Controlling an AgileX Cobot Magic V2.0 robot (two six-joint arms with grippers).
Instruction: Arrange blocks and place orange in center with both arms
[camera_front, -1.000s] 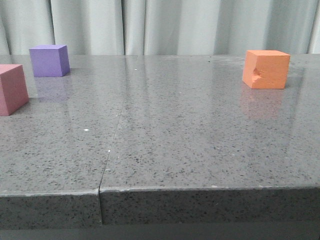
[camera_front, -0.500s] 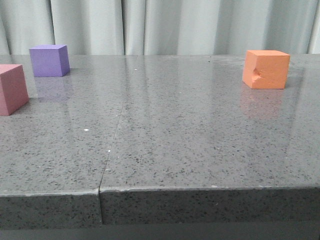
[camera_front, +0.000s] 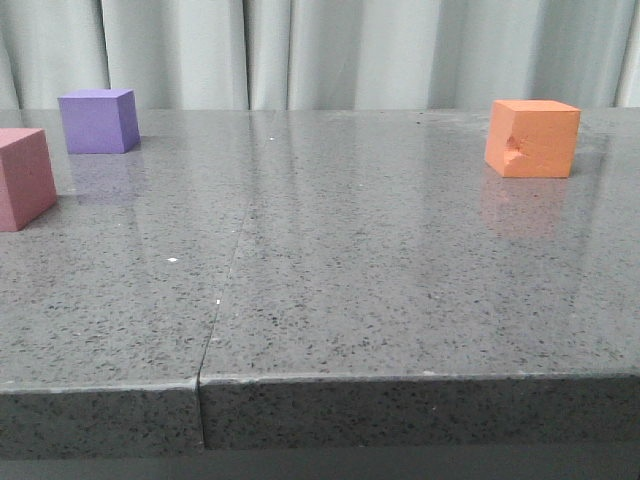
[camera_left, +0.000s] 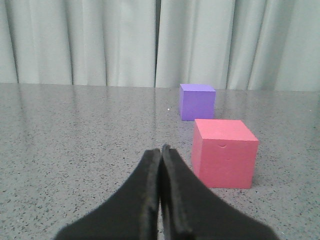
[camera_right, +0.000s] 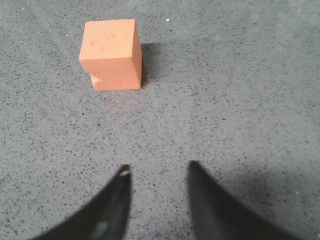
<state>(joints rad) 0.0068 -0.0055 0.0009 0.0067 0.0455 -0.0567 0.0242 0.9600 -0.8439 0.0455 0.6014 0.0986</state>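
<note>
Right wrist view first: the right gripper (camera_right: 157, 172) is seen with its two black fingers parted, nothing between them, poised over bare speckled stone. Ahead of it, and off to one side of the finger line, the orange foam cube (camera_right: 112, 54) is found resting alone on the table, its gouged dent turned toward the camera. No contact is made yet; gripper and cube are well apart.

Over on the left wrist view, the left gripper (camera_left: 160, 152) is shown with its fingers pressed together, empty. Just beyond it sits the dusty pink-red foam cube (camera_left: 224, 152), and farther back the purple foam cube (camera_left: 197, 101), the two near each other but not touching.

From the front, the grey speckled stone tabletop (camera_front: 330, 290) is seen with both left-hand cubes crowded at one edge (the pink-red one is partly cut off by the frame) and the orange cube far across.

Trouble can be expected if the right gripper is brought straight forward: the cube lies off its line, so one finger could strike a face and shove the light foam away. A shut left gripper could likewise only nudge the pink-red cube.
</note>
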